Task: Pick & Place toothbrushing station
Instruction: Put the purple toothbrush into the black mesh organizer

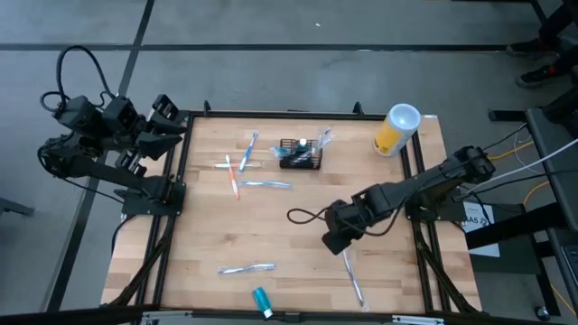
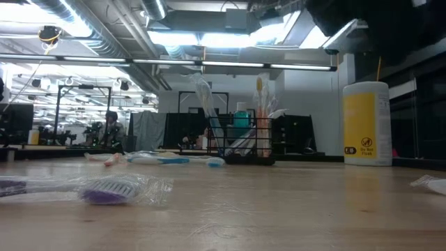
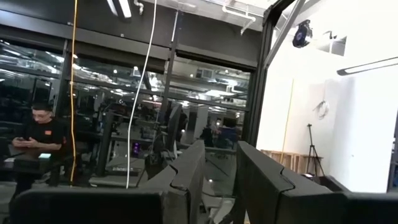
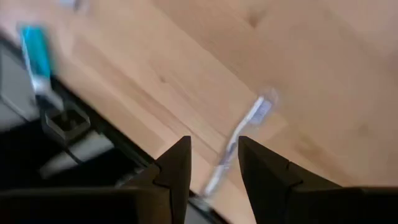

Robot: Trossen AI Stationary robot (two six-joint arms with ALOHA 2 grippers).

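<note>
The black wire-mesh caddy stands on the far middle of the wooden table, with brushes and a tube upright in it; it also shows in the low view. My right gripper hovers open over the near right part of the table, well short of the caddy. A wrapped toothbrush lies on the wood below its fingers; it also shows in the high view. My left gripper waits mostly closed off the table's far left corner, pointing into the room.
A yellow canister with a white lid stands at the far right. Wrapped toothbrushes lie left of the caddy, and one lies at the near middle. A blue tube lies by the near edge. A black cable loop trails by the right arm.
</note>
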